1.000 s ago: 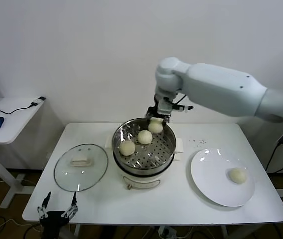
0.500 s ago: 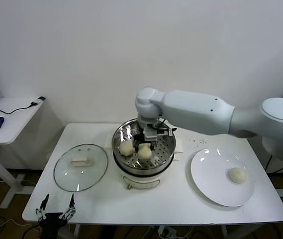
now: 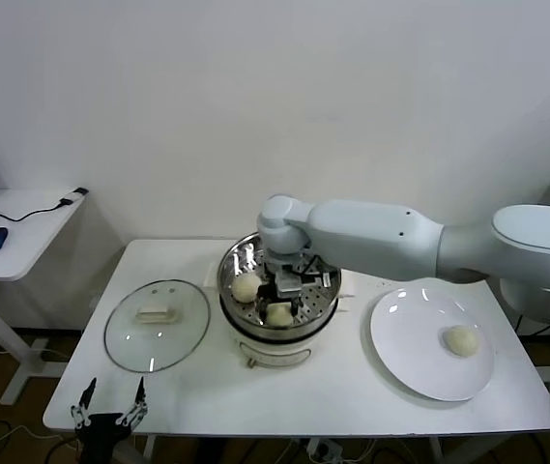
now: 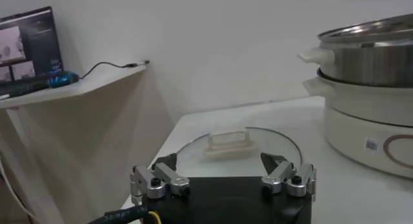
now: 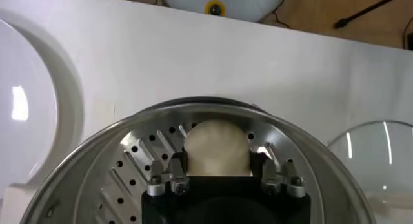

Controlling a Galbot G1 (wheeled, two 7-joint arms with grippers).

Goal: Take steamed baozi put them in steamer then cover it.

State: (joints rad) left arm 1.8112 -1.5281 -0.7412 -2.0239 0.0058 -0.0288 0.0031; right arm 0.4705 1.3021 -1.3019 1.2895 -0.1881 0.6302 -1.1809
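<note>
Three cream baozi (image 3: 246, 287) sit in the steel steamer (image 3: 325, 301); one lies right of it; glass cover (image 3: 157, 325) lies flat left.

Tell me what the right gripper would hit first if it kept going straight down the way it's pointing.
Probably the bun between the right gripper's fingers, then the steamer's perforated floor just beneath.

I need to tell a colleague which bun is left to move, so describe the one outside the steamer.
Find the steamer mid-table, then look to the robot's right at the flat white plate. The bun lies there alone, beyond the right gripper working in the basket.
</note>
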